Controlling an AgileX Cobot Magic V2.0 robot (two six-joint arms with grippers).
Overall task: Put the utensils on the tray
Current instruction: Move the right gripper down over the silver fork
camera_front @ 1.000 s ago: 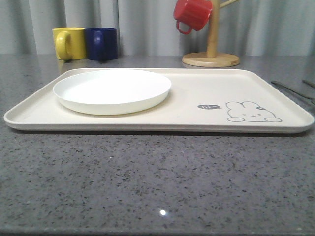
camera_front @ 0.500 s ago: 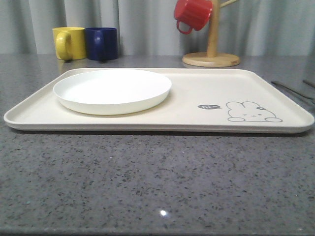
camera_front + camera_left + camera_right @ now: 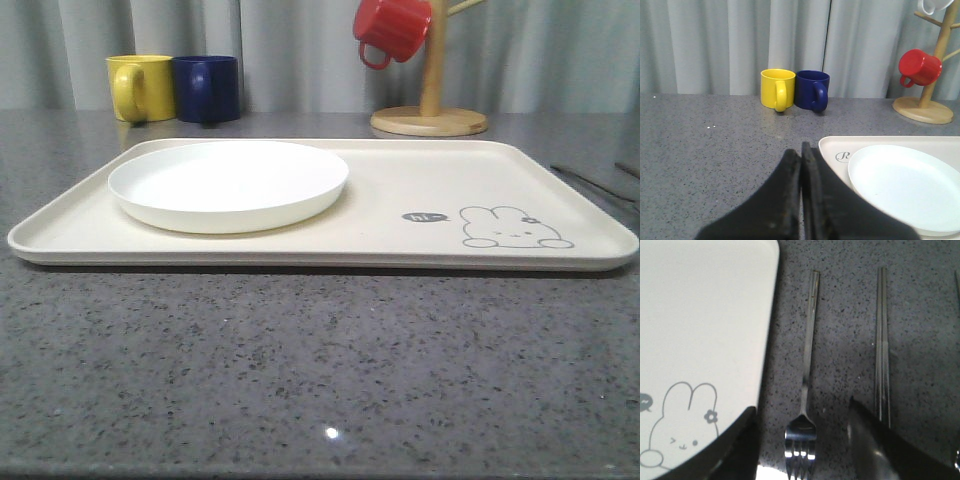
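The right gripper is spread open, its fingers straddling the fork. The fork lies on the countertop just beside the tray, its long axis parallel to the tray's edge and to the chopsticks, tines toward the gripper. The left gripper is pressed closed, empty.

Left tool: matte black tapered fingers. Right tool: matte black.

Plate on the tray's left half; fork and chopsticks beside its right edge.
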